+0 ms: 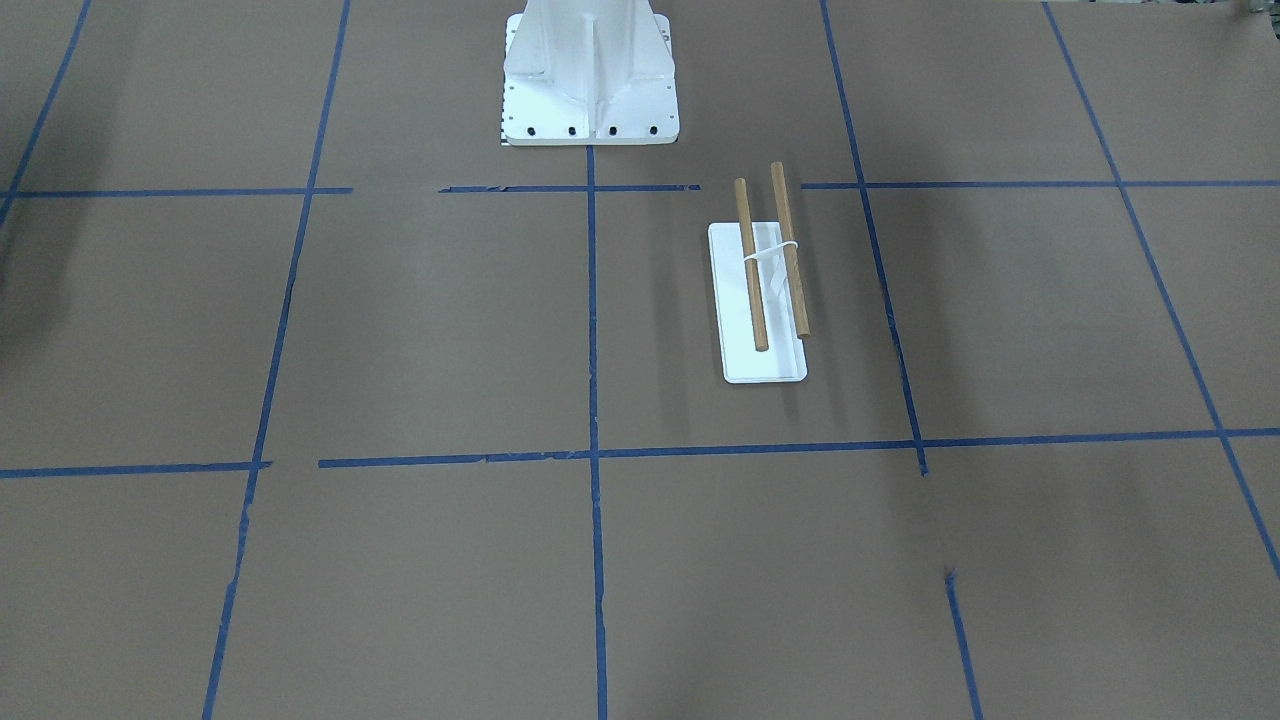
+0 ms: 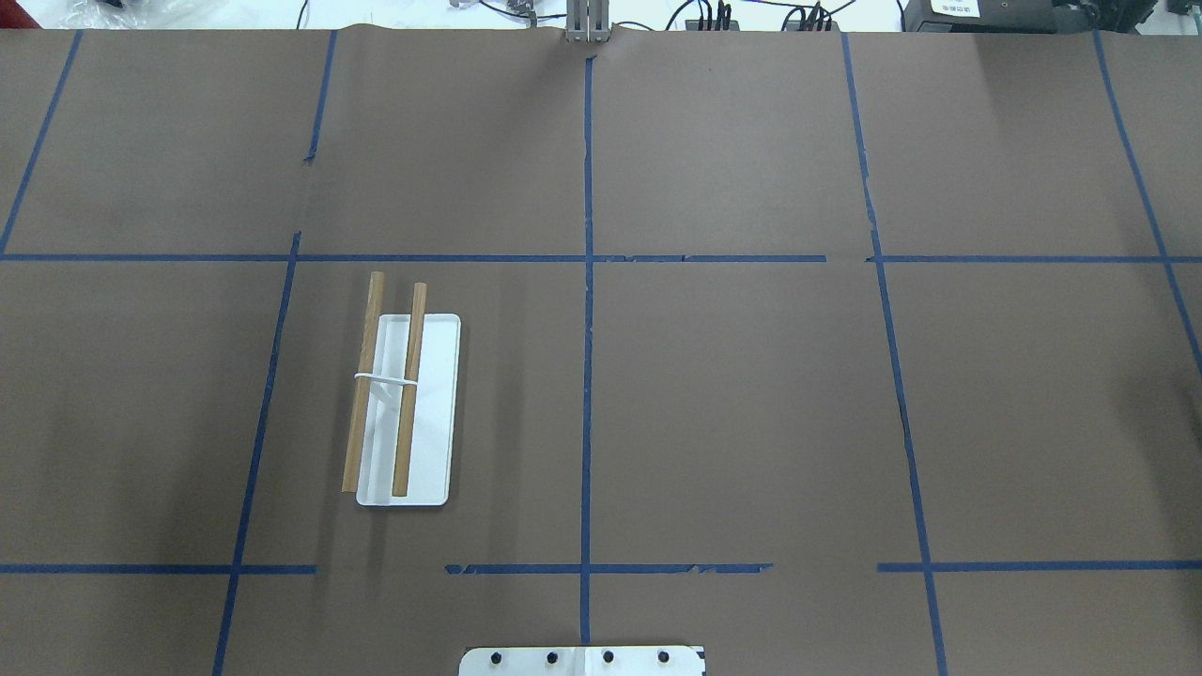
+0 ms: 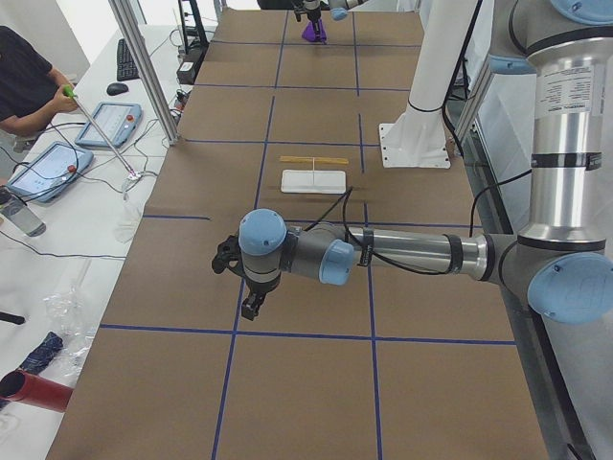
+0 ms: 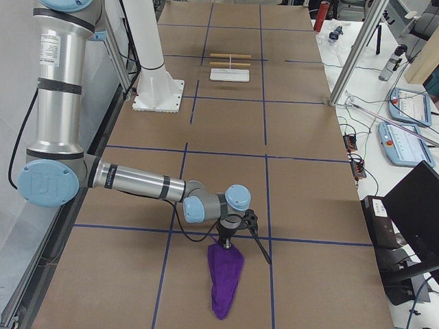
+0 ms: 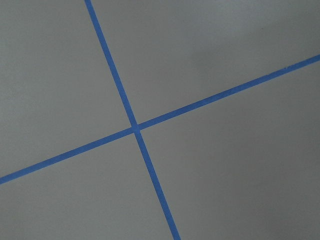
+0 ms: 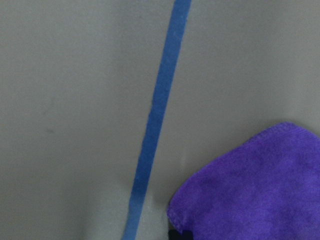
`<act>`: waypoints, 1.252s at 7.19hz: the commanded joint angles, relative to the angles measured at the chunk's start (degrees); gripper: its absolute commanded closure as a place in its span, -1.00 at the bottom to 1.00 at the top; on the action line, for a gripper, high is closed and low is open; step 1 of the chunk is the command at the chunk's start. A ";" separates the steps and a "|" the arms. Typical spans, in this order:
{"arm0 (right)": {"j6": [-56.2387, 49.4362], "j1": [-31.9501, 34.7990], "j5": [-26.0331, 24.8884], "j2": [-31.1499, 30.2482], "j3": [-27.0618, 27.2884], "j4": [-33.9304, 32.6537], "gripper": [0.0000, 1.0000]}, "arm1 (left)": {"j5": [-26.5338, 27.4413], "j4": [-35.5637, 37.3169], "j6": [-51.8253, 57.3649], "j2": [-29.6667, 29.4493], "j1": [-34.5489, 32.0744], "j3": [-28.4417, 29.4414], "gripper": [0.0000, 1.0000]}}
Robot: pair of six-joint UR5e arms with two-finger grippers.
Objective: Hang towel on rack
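Note:
The rack [image 2: 394, 385] stands on the robot's left half of the table: two wooden dowels over a flat white base. It also shows in the front view [image 1: 770, 262] and both side views [image 3: 314, 160] [image 4: 230, 59]. The purple towel [image 4: 225, 277] lies far off at the table's right end, one corner up at my right gripper [image 4: 226, 241], and also shows in the right wrist view [image 6: 250, 190] and the left side view [image 3: 314, 32]. That gripper is nearly shut. My left gripper [image 3: 251, 309] hovers over bare paper near the left end; I cannot tell its state.
The white bolted pedestal [image 1: 590, 90] stands at the robot's side of the table, near the rack. Blue tape lines [image 5: 135, 126] grid the brown paper. An operator [image 3: 24, 81], tablets and a metal post [image 3: 144, 67] stand beside the table's far side.

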 commanded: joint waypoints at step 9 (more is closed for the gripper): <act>42.00 -2.67 13.93 20.42 46.12 -26.63 1.00 | -2.20 -29.02 -63.50 -11.47 21.14 -7.54 -1.00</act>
